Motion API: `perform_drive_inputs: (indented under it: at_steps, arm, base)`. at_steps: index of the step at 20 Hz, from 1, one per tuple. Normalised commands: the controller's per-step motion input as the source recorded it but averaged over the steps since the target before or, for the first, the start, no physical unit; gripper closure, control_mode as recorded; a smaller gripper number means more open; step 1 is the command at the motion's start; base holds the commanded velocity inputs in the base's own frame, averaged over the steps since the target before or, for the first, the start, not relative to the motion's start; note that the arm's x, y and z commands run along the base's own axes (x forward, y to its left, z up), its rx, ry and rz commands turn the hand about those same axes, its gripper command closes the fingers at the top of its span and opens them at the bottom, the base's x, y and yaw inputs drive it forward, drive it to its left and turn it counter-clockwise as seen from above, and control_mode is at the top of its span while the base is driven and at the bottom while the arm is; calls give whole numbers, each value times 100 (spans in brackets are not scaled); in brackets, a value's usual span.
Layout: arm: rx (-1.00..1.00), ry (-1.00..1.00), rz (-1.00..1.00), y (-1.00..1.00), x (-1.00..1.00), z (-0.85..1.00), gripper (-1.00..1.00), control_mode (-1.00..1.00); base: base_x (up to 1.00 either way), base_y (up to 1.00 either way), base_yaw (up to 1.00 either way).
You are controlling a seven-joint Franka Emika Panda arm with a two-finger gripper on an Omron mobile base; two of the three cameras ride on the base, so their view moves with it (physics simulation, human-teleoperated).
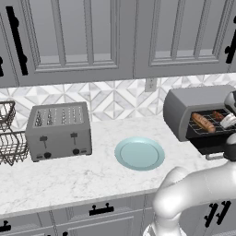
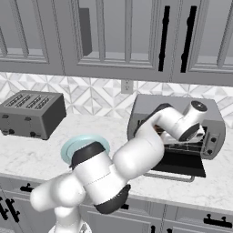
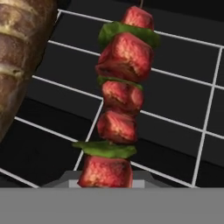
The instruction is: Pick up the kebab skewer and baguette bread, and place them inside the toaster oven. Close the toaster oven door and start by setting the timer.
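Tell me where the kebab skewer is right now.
The kebab skewer lies on the wire rack inside the open toaster oven, beside the baguette bread, on the side nearer the claw.

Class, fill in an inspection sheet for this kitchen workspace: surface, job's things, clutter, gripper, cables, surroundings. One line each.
Surface: white marble counter, teal plate bare.
Job's things: toaster oven door open, folded down; baguette and skewer lie side by side on its wire rack.
Clutter: slot toaster; wire basket at the left edge.
Gripper: at the oven mouth over the skewer; jaws cannot be told.
Cables: nothing seen; wall outlet.
Surroundings: grey cabinets, patterned tile backsplash.
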Motion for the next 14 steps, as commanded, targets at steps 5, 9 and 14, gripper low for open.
perform_drive_inputs:
  at_steps: [5,9,14]
  arm:
    - [0,0,0,0,3,-18,100,-100]
    - [0,-1,0,0,-4,-22,-100,-100]
    - [0,-10,0,0,-6,-2,-100,-100]
  base:
    - [0,0,0]
    - [0,0,0]
    - [0,0,0]
